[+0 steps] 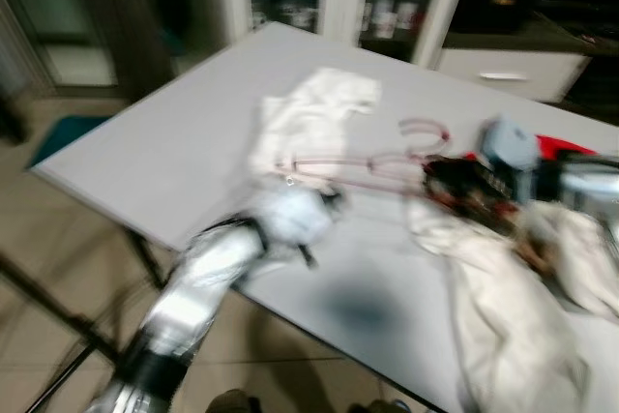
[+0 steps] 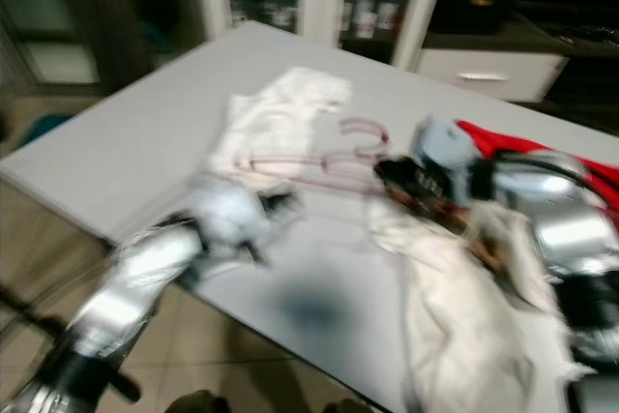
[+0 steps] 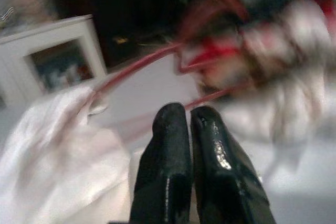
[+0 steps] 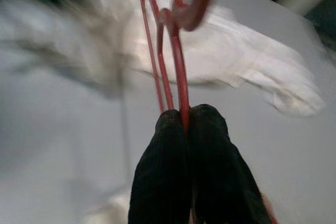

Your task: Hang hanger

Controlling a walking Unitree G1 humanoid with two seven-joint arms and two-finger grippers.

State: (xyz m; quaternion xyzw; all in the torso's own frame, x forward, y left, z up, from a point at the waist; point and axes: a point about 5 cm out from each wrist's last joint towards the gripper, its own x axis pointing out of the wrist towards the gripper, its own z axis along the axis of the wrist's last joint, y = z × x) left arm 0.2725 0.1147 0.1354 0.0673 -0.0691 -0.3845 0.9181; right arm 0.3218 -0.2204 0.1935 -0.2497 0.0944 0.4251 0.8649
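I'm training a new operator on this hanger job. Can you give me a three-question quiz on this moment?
1. True or false: the right gripper is shut on the red hanger.
2. What lies on the white table under the far end of the hanger? A) a white garment B) a blue towel C) a cardboard box
3. Fill in: the fingers of the left gripper are pressed ______, with nothing between them.

Key
1. True: the red wire runs between its black fingers.
2. A, the white garment.
3. together
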